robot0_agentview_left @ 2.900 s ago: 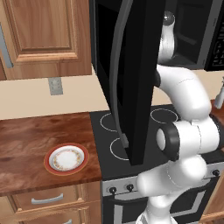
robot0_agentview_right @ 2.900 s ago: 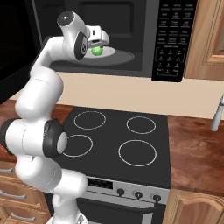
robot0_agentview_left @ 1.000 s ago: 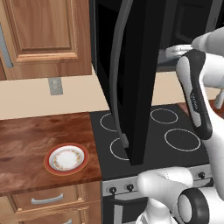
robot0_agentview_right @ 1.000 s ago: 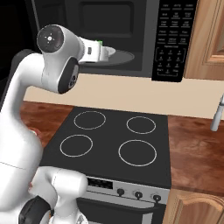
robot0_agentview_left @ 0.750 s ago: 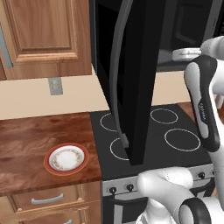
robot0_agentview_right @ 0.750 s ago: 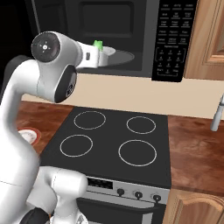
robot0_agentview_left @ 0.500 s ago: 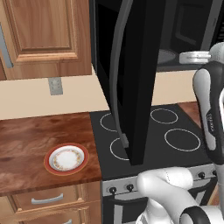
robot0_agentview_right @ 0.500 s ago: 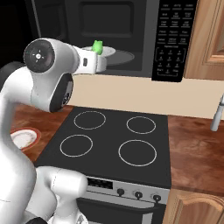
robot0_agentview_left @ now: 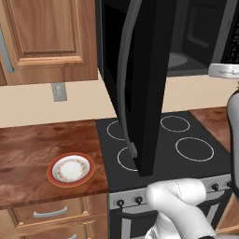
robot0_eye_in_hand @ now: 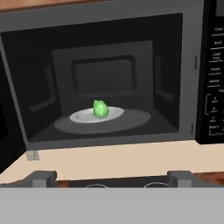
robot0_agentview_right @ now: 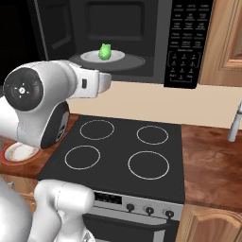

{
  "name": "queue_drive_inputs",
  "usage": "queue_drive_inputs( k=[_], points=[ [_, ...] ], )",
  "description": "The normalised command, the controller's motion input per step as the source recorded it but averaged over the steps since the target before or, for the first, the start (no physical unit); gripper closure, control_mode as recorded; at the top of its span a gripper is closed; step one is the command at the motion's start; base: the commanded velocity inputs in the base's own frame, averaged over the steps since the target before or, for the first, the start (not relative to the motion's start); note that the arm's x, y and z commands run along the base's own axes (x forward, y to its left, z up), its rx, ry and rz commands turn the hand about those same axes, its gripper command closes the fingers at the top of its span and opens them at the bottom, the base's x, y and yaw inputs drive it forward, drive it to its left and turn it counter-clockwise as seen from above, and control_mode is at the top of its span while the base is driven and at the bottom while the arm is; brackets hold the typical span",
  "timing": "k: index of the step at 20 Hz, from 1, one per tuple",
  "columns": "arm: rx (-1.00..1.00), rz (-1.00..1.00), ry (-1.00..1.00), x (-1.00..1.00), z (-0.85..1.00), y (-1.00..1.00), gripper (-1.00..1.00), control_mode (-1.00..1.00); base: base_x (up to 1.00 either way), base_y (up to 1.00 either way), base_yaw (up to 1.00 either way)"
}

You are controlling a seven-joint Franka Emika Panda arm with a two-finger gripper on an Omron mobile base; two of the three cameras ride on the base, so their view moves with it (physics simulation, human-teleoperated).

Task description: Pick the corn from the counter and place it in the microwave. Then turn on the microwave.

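The arm has drawn back out of the microwave (robot0_agentview_right: 142, 42) and swung low, its big joint now hanging over the front left of the stove (robot0_agentview_right: 127, 151). The corn (robot0_agentview_right: 104, 51), earlier right at the tool inside the oven, now lies alone on the glass dish (robot0_agentview_right: 118, 57), apart from the wide-open tool (robot0_eye_in_hand: 109, 177).

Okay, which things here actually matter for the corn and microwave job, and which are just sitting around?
Part of the job:
small bright green corn cob, on the microwave's turntable
large black microwave, door open
reddish-brown wooden counter

Just lying about:
white red-rimmed plate
black stovetop with white ring burners
wooden wall cabinet
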Motion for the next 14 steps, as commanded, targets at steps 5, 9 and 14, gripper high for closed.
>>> queue_drive_inputs(
  k=[5, 9, 14],
  points=[
    [0.03, 0.0, -0.11, -0.58, 0.01, -0.04, -1.0, -1.0, 0.0, 0.0, 0.0],
    [0.03, 0.0, -0.13, -0.5, 0.0, 0.0, -1.0, -1.0, 0.0, 0.0, 0.0],
    [0.03, 0.0, -0.11, -0.4, 0.0, 0.0, -1.0, -1.0, 0.0, 0.0, 0.0]
  ],
)
